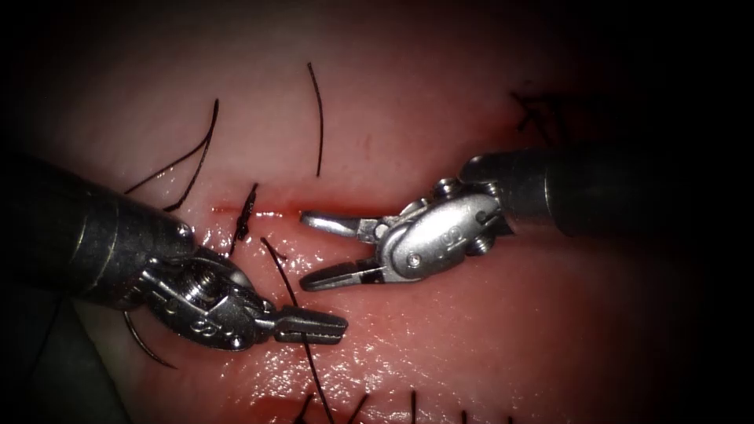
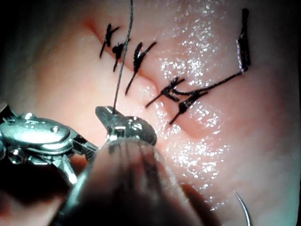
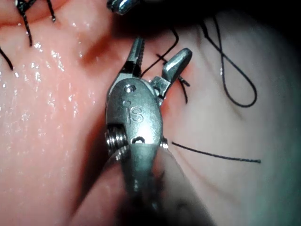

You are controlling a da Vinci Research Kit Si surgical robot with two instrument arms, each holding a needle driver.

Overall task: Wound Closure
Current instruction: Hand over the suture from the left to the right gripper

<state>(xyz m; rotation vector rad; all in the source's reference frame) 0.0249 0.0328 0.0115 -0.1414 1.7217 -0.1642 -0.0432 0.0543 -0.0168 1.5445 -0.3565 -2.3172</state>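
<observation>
Dark surround beyond the lit field, bright glare centrally

The needle shows as a thin curved arc below the left gripper, its upper part hidden behind the tool's wrist; whether its point sits in the tissue cannot be told. In the left wrist view the needle is cut off by the picture's edge. The thread disappears where it crosses the left gripper's closed jaws. Far right, dark stitches fade into shadow.
</observation>
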